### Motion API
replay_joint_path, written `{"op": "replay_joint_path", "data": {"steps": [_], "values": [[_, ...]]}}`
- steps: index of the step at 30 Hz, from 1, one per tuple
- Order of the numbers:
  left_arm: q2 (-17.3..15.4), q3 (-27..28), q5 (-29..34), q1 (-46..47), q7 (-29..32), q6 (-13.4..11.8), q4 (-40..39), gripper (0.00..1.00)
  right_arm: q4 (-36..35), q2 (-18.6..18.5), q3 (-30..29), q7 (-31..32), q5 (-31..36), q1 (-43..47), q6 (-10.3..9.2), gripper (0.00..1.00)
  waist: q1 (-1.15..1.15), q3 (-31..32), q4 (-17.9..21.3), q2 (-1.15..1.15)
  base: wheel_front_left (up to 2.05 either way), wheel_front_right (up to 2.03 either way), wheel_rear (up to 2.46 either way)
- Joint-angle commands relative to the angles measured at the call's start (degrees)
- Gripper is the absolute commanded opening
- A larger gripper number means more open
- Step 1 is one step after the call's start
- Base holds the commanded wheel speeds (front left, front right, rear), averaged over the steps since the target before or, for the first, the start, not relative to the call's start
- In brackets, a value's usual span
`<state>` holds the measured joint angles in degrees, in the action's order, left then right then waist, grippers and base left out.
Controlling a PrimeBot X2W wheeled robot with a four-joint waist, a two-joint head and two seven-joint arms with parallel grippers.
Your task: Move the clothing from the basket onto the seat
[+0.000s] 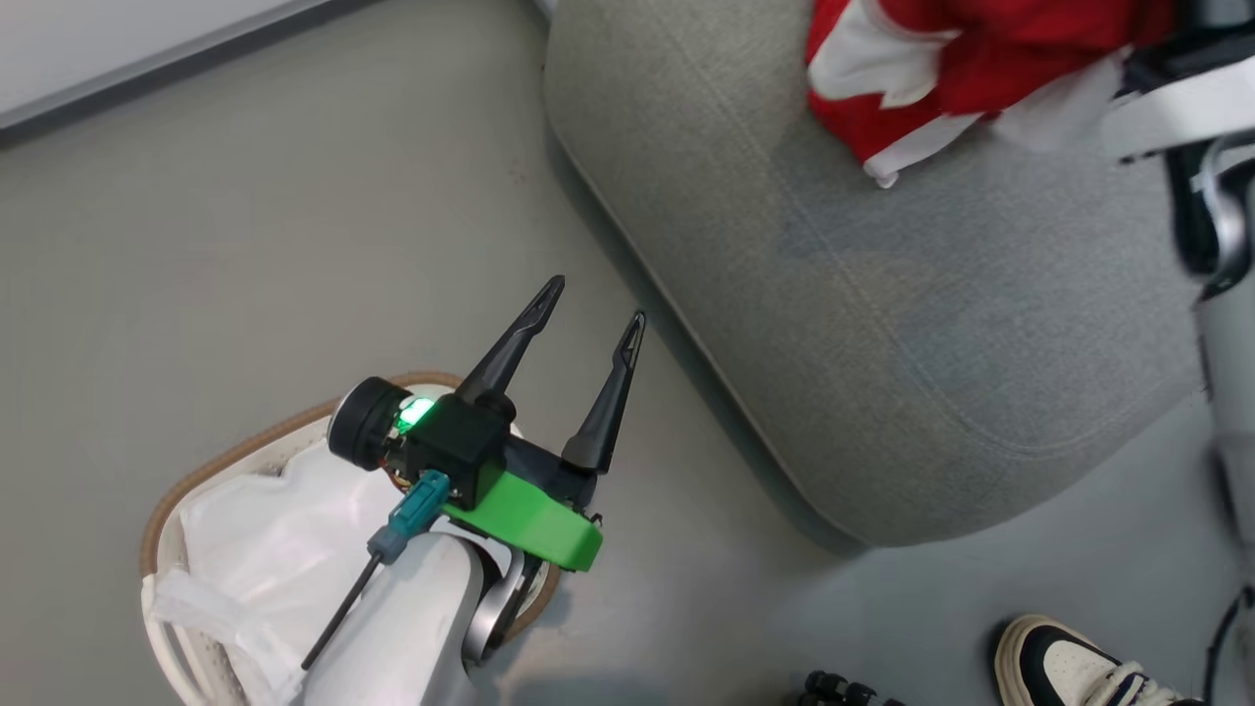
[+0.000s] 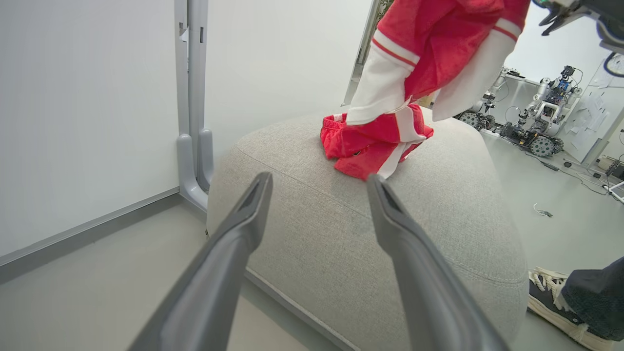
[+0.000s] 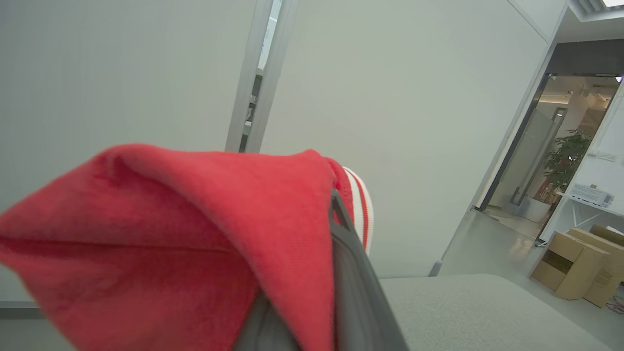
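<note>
Right gripper (image 3: 334,209) was clamped on soft red clothing (image 2: 438,44), which I saw hanging lengthwise down over the rounded grey woven seat (image 1: 882,343); left gripper (image 1: 598,302) gaped, empty, by the oval basket (image 1: 150,544).

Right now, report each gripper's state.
Left gripper: open, empty.
Right gripper: shut on the red white-striped garment.

left gripper (image 1: 599,298), lower left of frame: two long dark tapered fingers (image 1: 510,348), black housing (image 1: 461,446) w/ green led (image 1: 417,412), bright green bracket (image 1: 529,520), teal connector (image 1: 417,502) + thin black cable (image 1: 338,613), white forearm (image 1: 412,628) w/ silver joint (image 1: 490,608).
</note>
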<state>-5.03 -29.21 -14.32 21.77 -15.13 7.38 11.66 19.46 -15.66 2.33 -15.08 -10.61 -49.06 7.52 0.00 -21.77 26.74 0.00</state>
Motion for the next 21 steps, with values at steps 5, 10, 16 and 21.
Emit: {"op": "replay_joint_path", "data": {"steps": [5,10,16,21], "values": [[-0.64,-0.1,0.29,2.47,-0.02,0.16,-0.21,1.0,5.69,-4.13,-5.19,-0.12,3.13,-5.08,-0.07,0.0,0.0,-5.03,-5.17,0.0,0.0,0.0,0.0],[-1.34,-0.25,0.57,3.81,-0.01,0.16,0.1,1.0,11.31,-5.98,-10.31,-0.12,6.6,-8.5,-0.07,0.0,0.0,-8.46,-7.94,0.0,0.0,0.0,0.0],[-1.57,-1.36,0.57,6.07,-0.02,0.17,0.08,1.0,19.18,-7.92,-18.52,-0.12,11.76,-10.78,-0.07,0.0,0.0,-12.74,-11.8,0.0,0.0,0.0,0.0],[-0.9,-0.4,0.58,5.97,-0.01,0.16,-0.45,1.0,25.02,-7.3,-28.16,-0.12,17.03,-10.54,-0.07,0.0,0.0,-15.35,-14.24,0.0,0.0,0.0,0.0]]}}
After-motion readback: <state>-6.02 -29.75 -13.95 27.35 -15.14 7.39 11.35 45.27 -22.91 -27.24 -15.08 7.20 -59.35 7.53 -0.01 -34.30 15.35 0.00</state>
